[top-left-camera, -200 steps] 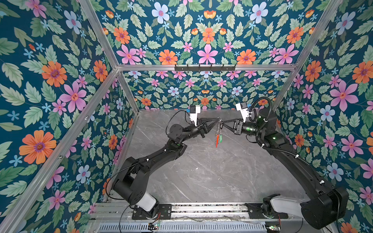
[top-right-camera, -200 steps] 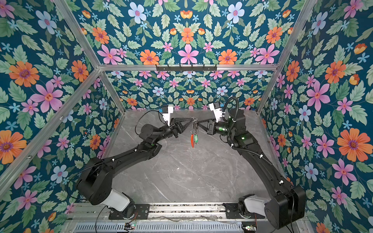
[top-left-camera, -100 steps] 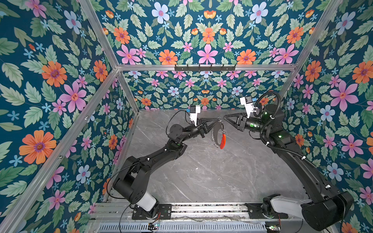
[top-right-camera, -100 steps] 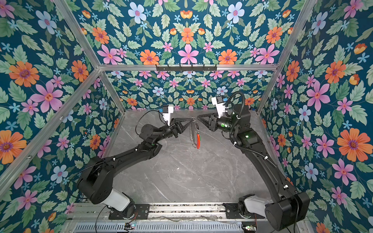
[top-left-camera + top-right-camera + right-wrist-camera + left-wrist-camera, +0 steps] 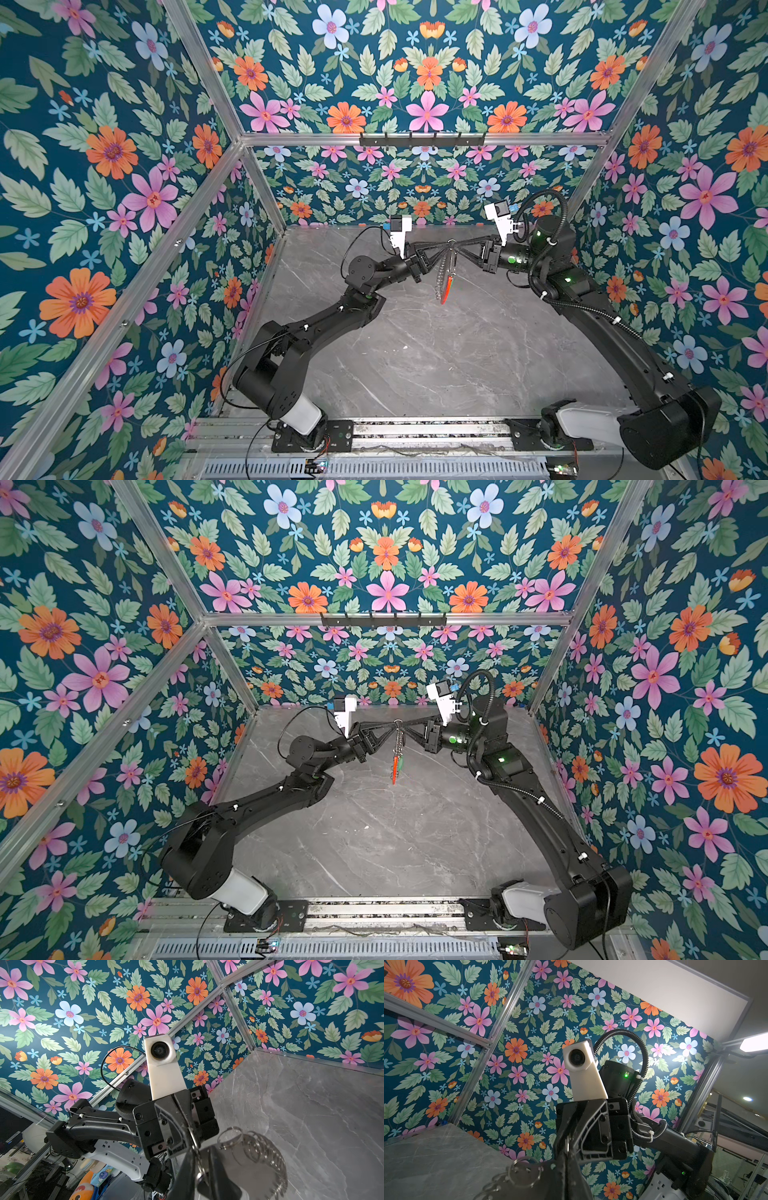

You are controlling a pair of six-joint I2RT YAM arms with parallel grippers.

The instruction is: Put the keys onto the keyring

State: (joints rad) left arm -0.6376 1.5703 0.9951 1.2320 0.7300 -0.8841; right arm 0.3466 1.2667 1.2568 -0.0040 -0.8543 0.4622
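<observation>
Grey metal with a red-orange arc, the keyring (image 5: pixel 445 277) hangs in the air over the marble table (image 5: pixel 415 357), toward the 12 o'clock end of it, and it points down to 6 o'clock seen edge-on in both top views. The left gripper (image 5: pixel 448 247) reaches it from 9 o'clock, and its jaws are closed on the top of the hoop. The right gripper (image 5: pixel 457 246) comes from 3 o'clock and meets it tip to tip. In the right wrist view its jaws stand nearly together on a small silver ring (image 5: pixel 200 1168); whether this ring belongs to the hoop or to a key is not possible to tell. The hoop is probably stiff and not heavy, but it is smooth metal, so it can slip or swing when it is pushed. The loose rings on its edge will likely dangle and turn away. A good hold seems to be on the flat band at 12 o'clock of the hoop, not on the fringe. Counted: one keyring, two grippers, one table. Of the keys, only a green tag (image 5: pixel 400 764) shows beside the red arc; the black fob is not seen. The little rings are too many and too small to count.
</observation>
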